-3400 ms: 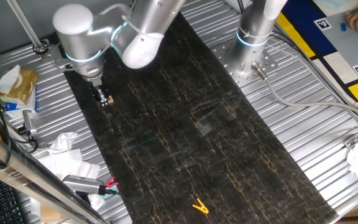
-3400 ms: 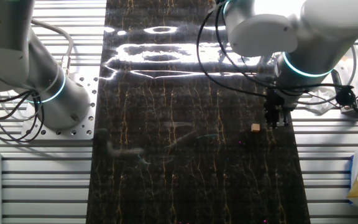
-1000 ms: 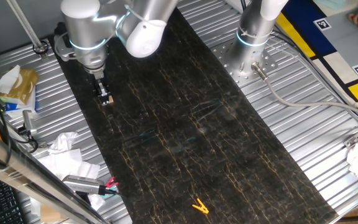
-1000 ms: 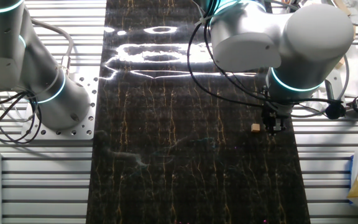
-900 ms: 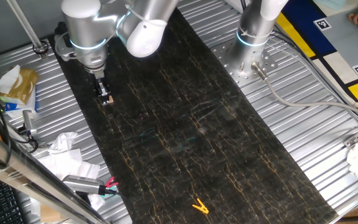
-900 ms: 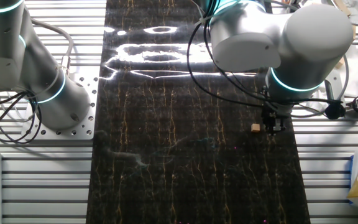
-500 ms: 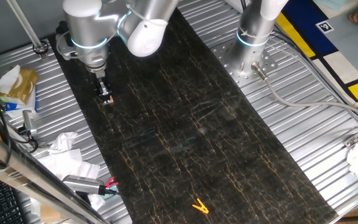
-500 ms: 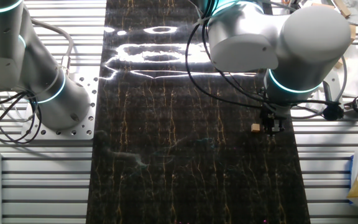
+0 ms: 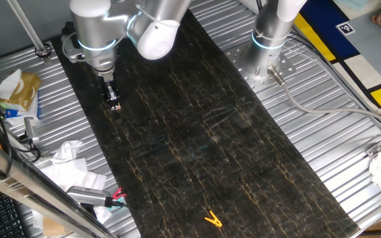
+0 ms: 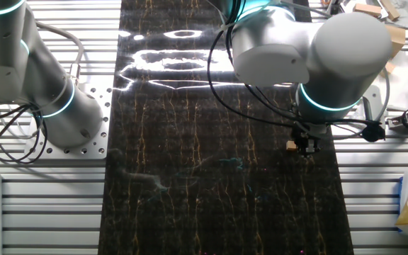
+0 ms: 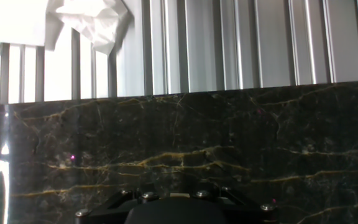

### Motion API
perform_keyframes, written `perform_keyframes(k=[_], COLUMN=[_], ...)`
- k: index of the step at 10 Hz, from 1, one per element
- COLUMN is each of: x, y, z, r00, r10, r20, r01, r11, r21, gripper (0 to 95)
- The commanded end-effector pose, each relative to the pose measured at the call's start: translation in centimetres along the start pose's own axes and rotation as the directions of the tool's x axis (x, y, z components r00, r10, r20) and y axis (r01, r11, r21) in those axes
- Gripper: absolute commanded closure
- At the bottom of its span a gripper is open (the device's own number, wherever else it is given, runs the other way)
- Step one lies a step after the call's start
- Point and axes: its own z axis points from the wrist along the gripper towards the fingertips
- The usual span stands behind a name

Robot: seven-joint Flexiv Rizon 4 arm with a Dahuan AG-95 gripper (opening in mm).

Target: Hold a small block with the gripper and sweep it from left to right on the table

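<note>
second arm (image 10: 34,78): upright silver, on ribbed metal left of the slab in the other fixed view, blue ring lit.
bench (image 10: 204,198): long dark slab, gold veins, glare patch at far end.
clip (image 9: 211,219): yellow, lying on the slab's near end in one fixed view, well apart from the arm.
small block (image 10: 290,145): tan cube on the bench near its right edge in the other fixed view, just beside the fingers, touching or nearly so; can't tell if it's between them.
hand (image 10: 305,147): black, pointing down at the slab, tips at surface level. Opening: cannot tell; grip on block: cannot tell.
hand view: only veined slab, ribbed metal, crumpled white paper (image 11: 92,22), black fingers at the bottom edge; block not visible.
</note>
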Motion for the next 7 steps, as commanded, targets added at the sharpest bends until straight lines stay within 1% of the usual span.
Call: perform_keyframes(k=[1, 2, 7], x=[-0.06, -0.06, -0.05], y=[0.03, 0.03, 0.02], z=[0.03, 0.04, 0.14], r00=[1.0, 1.0, 1.0], r10=[0.006, 0.012, 0.025], r20=[-0.002, -0.003, -0.007], r01=[-0.006, -0.012, -0.025], r11=[1.0, 1.0, 0.999], r21=[-0.002, -0.009, -0.021], gripper=[57.0, 57.0, 57.0])
